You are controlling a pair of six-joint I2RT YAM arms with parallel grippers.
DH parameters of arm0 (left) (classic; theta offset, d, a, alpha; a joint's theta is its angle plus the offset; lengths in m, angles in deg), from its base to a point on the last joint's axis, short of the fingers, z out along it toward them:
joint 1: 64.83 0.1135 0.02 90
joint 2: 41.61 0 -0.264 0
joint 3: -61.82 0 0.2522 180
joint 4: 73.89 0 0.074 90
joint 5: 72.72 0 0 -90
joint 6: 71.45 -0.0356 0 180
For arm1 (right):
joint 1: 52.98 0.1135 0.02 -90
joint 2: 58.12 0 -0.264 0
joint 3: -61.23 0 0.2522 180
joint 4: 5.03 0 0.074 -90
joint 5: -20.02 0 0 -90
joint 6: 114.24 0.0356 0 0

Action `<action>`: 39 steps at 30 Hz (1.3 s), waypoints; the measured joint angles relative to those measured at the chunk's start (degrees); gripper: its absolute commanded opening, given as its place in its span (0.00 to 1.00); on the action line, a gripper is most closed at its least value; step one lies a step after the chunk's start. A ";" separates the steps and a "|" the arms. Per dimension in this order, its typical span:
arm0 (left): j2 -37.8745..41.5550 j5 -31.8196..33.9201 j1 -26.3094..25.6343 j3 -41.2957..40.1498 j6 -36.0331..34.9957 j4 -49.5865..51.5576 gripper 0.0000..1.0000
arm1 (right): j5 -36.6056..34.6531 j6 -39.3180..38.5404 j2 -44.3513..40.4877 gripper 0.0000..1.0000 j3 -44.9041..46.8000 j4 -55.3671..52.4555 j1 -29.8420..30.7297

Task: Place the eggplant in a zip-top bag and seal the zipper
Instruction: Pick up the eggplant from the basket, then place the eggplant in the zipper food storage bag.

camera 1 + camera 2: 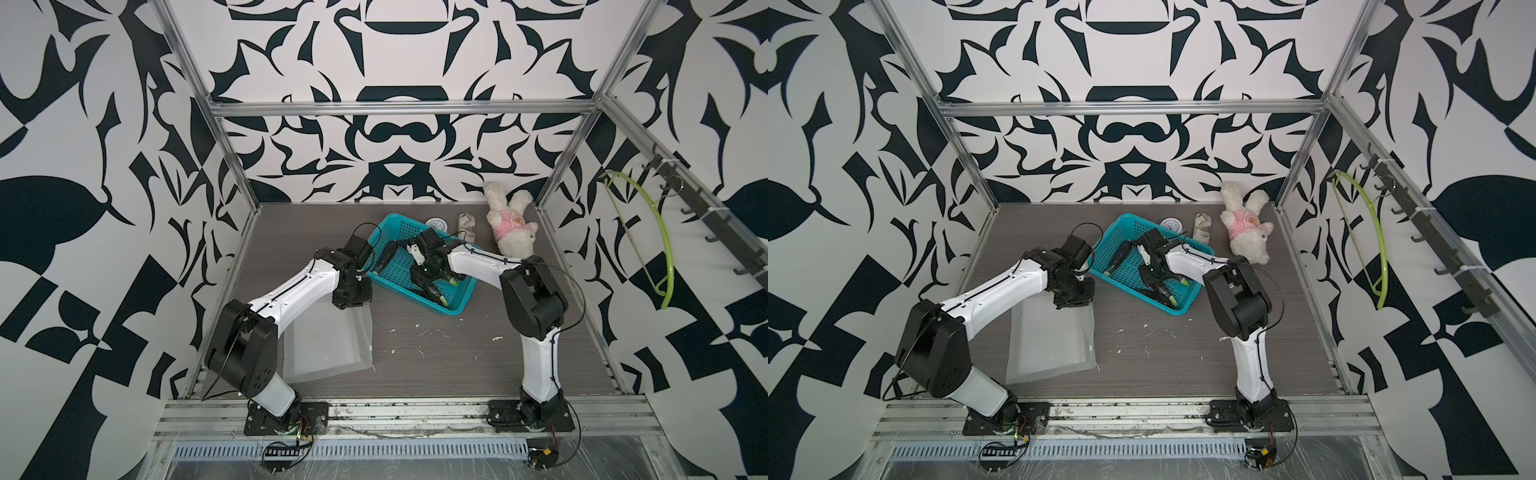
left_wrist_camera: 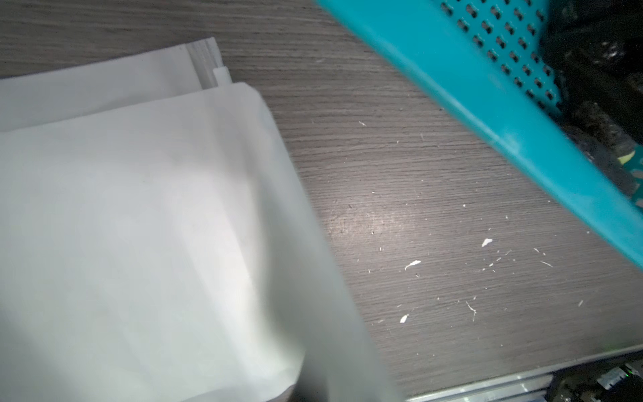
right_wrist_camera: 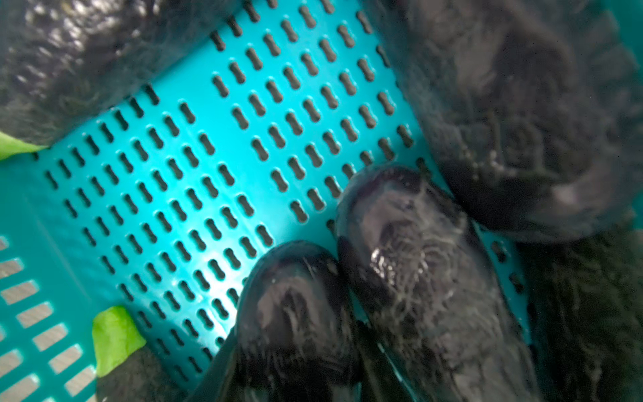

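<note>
Inside teal basket (image 1: 401, 227), eggplant (image 1: 430, 292) flat, axis diagonal, stem toward near-right corner.

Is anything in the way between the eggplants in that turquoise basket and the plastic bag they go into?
The basket's wall stands between them, so an eggplant must be lifted over it. The left gripper sits shut on the bag's edge nearest the basket. Nothing else visible lies between.
</note>
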 measured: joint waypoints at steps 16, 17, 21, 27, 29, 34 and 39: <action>-0.13 -0.46 0.00 0.00 -0.96 0.20 0.00 | 5.09 2.93 -18.43 0.39 4.50 9.90 -0.07; -0.22 -0.50 0.00 0.13 -1.14 0.22 0.00 | 6.05 3.34 -20.20 0.39 6.86 12.26 -0.09; -0.46 -1.62 0.24 0.50 -1.77 0.28 0.00 | 9.55 6.25 -25.90 0.39 16.17 20.68 -0.09; -1.25 -5.79 1.38 2.12 -3.08 0.35 0.00 | 14.69 11.87 -30.03 0.39 24.50 33.59 -0.09; -1.88 -7.91 1.60 2.99 -3.52 0.11 0.00 | 16.83 14.01 -31.21 0.39 26.62 38.51 -0.09; -3.72 -11.41 2.82 4.11 -4.79 0.26 0.00 | 20.83 19.37 -32.65 0.39 29.77 51.25 -0.09; -4.81 -14.34 4.55 4.33 -5.25 0.35 0.00 | 22.23 23.32 -32.83 0.39 31.34 61.31 0.26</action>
